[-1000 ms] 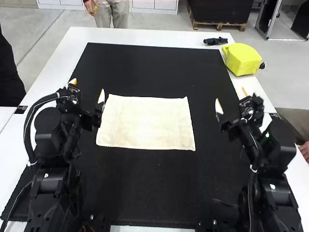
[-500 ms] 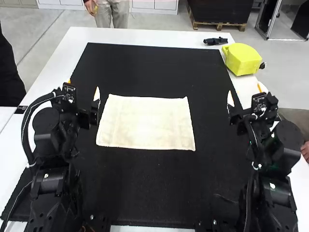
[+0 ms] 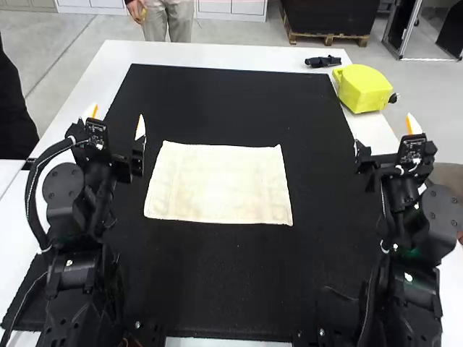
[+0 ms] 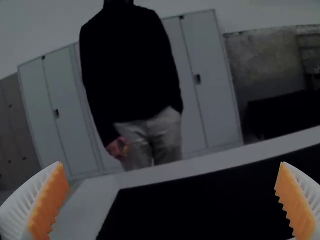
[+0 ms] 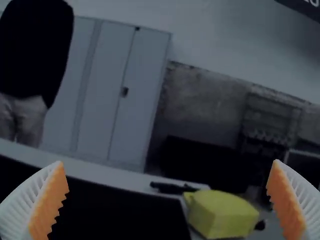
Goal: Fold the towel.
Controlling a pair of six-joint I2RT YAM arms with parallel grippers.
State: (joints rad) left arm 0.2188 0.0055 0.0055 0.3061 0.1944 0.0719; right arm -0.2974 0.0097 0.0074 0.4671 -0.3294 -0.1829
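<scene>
On the black mat [image 3: 231, 289], a towel [image 3: 218, 184] lies flat.

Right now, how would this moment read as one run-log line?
towel: flat on black mat | left gripper: open, empty | right gripper: open, empty

Cream towel [image 3: 217, 182]; solid black mat [image 3: 231, 282]; white table [image 3: 217, 55]; bright yellow boxy object [image 3: 363, 88]; white fingers [image 4: 21, 205] with orange pads [image 4: 50, 200].

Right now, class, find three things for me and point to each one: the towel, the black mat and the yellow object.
Towel [image 3: 218, 183]: high view, middle of its cloth.
Black mat [image 3: 224, 282]: high view, bare part nearer the arms.
Yellow object [image 5: 220, 215]: right wrist view, its side.
</scene>
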